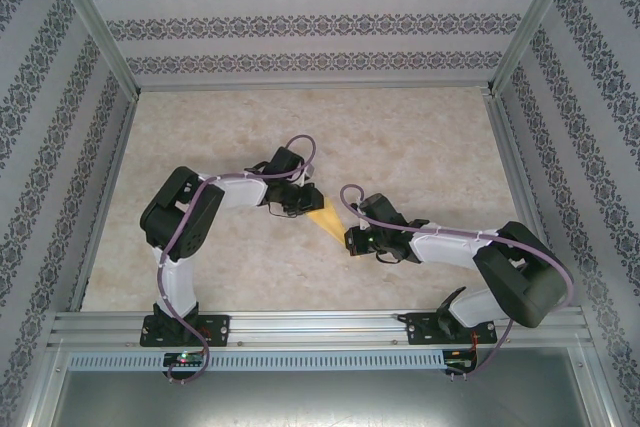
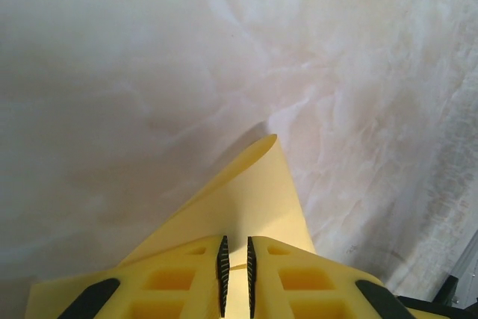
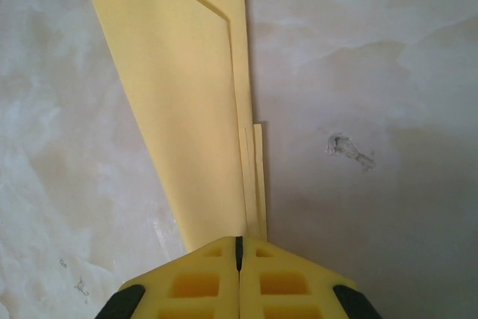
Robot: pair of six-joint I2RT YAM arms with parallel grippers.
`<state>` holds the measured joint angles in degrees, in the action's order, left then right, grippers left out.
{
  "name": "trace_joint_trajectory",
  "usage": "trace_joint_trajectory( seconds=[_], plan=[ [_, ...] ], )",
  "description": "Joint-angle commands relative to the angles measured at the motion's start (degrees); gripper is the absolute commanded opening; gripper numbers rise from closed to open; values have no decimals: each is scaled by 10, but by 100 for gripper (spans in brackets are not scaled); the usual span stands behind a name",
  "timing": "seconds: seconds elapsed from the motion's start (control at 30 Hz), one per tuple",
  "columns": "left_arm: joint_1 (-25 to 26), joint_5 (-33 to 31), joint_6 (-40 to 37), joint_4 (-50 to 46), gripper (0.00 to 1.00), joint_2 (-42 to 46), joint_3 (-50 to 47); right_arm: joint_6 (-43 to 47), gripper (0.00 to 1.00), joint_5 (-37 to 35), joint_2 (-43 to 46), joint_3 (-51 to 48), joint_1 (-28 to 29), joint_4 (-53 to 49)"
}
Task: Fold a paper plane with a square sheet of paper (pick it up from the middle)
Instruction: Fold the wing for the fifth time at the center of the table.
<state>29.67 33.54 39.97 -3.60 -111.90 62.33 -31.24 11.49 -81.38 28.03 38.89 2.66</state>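
Nearest: right tool, pressed shut on the narrow folded end of the yellow paper, low over the desk. Hold that clamp firm and motionless; best treated as the anchor for the crease.

Judging by the layered flaps and the long seam down the right edge, well into the folding, with a pointed wedge already made but not a finished plane. Mind the thin strip poking past the seam: likely to slide out of line under any sideways tug.

Farther out: left tool, closed to a narrow slit on the wide end of the same paper, with the far edge curled up off the desk and a shadow beneath. Draw gently and straight away from the anchor to take out the curl, no harder than thin paper can bear. Lower the wide end before pressing, laying layer on layer with edges matched. Avoid twisting either wrist: risks a skewed crease or a tear at the pinch.

Beyond, more marbled desk for laying the wedge down flat.
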Motion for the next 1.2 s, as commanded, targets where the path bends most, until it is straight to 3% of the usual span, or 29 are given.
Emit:
trace_joint_trajectory(
  seconds=[0.0, 0.67, 0.93, 1.03, 1.17],
  plan=[
    [-29, -55, -34, -40, 20, -26, 5, 9, 5, -25, -18, -17, 6, -86],
    [-58, -49, -68, -77, 20, -54, 41, 1, 6, -18, 29, -19, 7, -99],
    [-57, -26, -86, -80, 21, -65, 36, 2, 9, -27, 127, 15, 12, -152],
    [-56, -21, -94, -89, 21, -67, 38, -8, 9, -4, 144, 29, 14, -141],
    [-56, -12, -100, -91, 22, -73, 41, -33, 9, 55, 99, 48, 22, -72]
  ],
)
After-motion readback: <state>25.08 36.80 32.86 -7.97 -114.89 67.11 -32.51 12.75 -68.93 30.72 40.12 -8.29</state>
